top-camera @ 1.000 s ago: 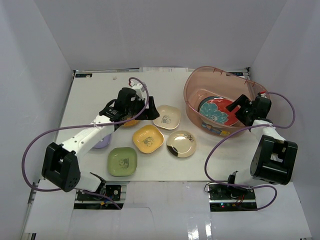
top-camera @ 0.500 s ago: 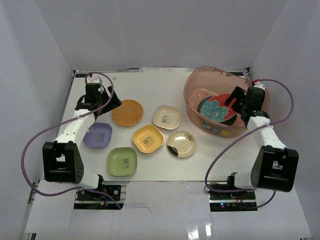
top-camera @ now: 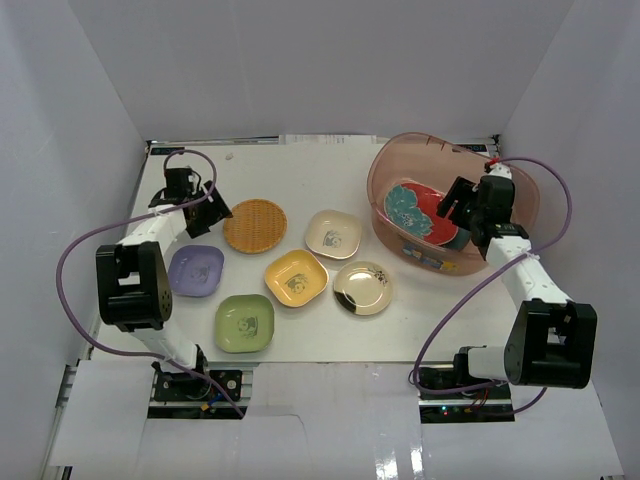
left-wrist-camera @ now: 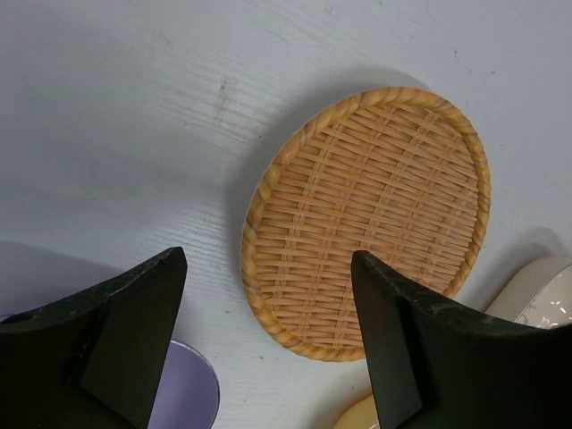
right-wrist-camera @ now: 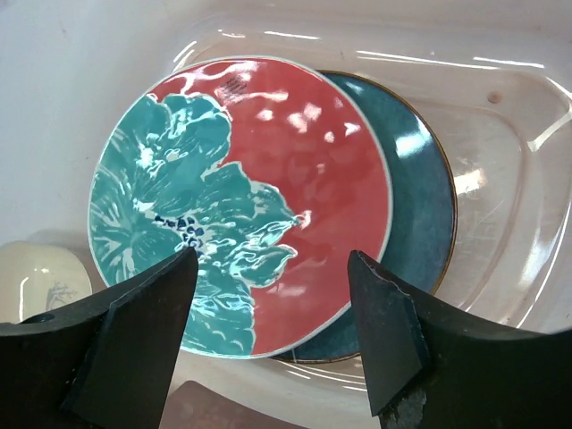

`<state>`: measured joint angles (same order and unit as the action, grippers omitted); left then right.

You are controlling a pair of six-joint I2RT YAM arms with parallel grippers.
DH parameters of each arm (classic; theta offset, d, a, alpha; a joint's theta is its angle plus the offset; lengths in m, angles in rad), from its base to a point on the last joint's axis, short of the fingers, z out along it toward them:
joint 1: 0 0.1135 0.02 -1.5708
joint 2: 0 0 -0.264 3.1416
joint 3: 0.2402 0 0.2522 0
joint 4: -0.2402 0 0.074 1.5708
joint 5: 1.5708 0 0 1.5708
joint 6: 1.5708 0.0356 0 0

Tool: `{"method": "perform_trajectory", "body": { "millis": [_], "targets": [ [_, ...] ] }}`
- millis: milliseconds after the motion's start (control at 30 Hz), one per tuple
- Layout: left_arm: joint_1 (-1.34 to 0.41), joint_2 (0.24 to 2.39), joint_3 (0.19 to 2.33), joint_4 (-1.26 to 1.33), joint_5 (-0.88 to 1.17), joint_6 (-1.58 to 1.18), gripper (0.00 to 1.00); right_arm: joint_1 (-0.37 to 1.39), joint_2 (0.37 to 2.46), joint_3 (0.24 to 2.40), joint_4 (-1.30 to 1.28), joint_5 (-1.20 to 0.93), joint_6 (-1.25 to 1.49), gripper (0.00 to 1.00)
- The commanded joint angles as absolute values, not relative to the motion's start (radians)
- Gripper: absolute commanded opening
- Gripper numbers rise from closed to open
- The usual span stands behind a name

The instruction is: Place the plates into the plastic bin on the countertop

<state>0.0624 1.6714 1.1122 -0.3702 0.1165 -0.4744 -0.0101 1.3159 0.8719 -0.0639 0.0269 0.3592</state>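
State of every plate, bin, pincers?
bin, upright
red plate, in bin, topmost
teal plate, in bin
woven plate, on countertop
cream plate, on countertop
yellow plate, on countertop
gold plate, on countertop
green plate, on countertop
lavender plate, on countertop
left pincer, open
right pincer, open

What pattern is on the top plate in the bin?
Red plate with a big teal flower; the right wrist view shows it best.
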Motion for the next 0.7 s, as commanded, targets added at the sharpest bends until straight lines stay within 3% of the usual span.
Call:
{"method": "perform_trajectory", "body": {
  "millis": [0,200,533,667],
  "targets": [
    [0.063,1.692,1.175,-0.385,0.135,-0.457,0.84,-0.011,1.292,0.85,-0.015,0.057,0.347,0.74],
    [0.063,1.764,1.21,-0.39,0.17,-0.443,0.82,-0.029,1.285,0.831,-0.017,0.072,0.345,0.74],
    [0.066,1.894,1.279,-0.402,0.293,-0.425,0.72,-0.002,1.166,0.873,0.018,-0.187,0.364,0.86],
    [0.072,1.934,1.29,-0.391,0.33,-0.443,0.48,0.081,1.132,0.841,0.066,-0.233,0.399,0.85]
  ]
}}
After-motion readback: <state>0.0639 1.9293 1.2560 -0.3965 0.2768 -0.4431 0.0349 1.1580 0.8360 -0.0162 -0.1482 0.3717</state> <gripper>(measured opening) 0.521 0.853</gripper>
